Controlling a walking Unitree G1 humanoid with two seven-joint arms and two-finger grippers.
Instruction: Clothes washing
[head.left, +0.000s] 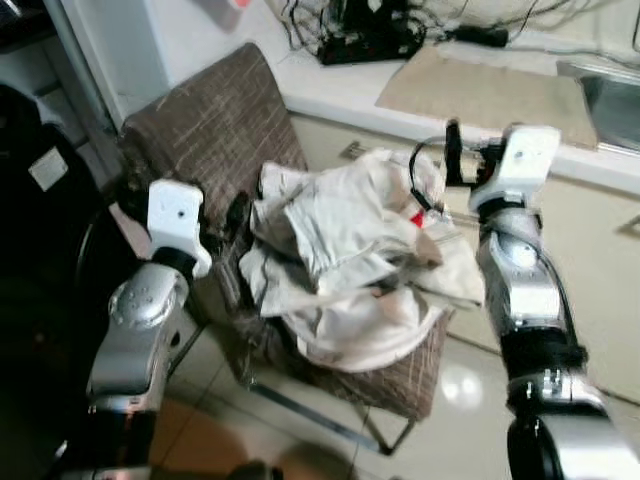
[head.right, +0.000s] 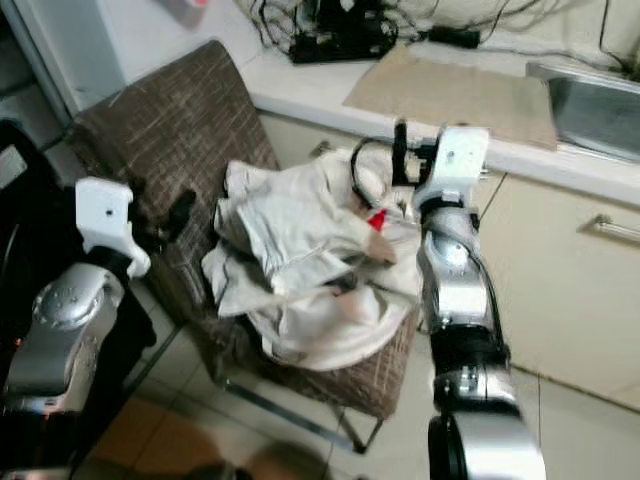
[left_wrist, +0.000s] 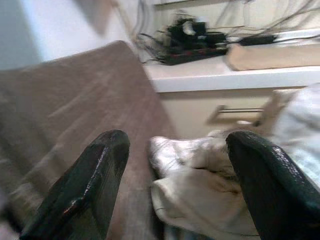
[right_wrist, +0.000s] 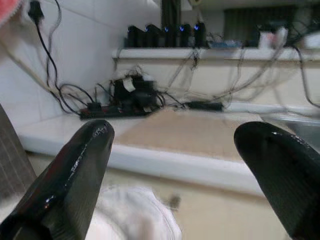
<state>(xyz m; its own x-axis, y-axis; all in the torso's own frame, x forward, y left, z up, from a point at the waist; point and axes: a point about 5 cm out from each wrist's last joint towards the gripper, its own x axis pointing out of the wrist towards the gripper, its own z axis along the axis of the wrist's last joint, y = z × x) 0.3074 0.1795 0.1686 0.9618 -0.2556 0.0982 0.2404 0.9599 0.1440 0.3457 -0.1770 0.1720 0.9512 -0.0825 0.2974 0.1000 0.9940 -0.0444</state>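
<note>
While the clothes (head.left: 350, 260) sit on the chair (head.left: 200, 130), my left pincer (left_wrist: 175, 185) and right pincer (right_wrist: 175, 175) wait apart beside them; next I must grab.

Pile of pale clothes (head.left: 350, 265) covering most of chair (head.left: 210, 130) seat; seat fabric showing just at front edge. Small red item (head.left: 418, 218) peeking from folds, too small to identify. Sink (head.right: 590, 100) being cut off by right edge. Dark bulk (head.left: 40, 300) at left running off frame, unidentifiable. Left wrist view blurring: clothes and chair back smeared. Tangle of cables (right_wrist: 130, 97) on counter too indistinct to separate.
</note>
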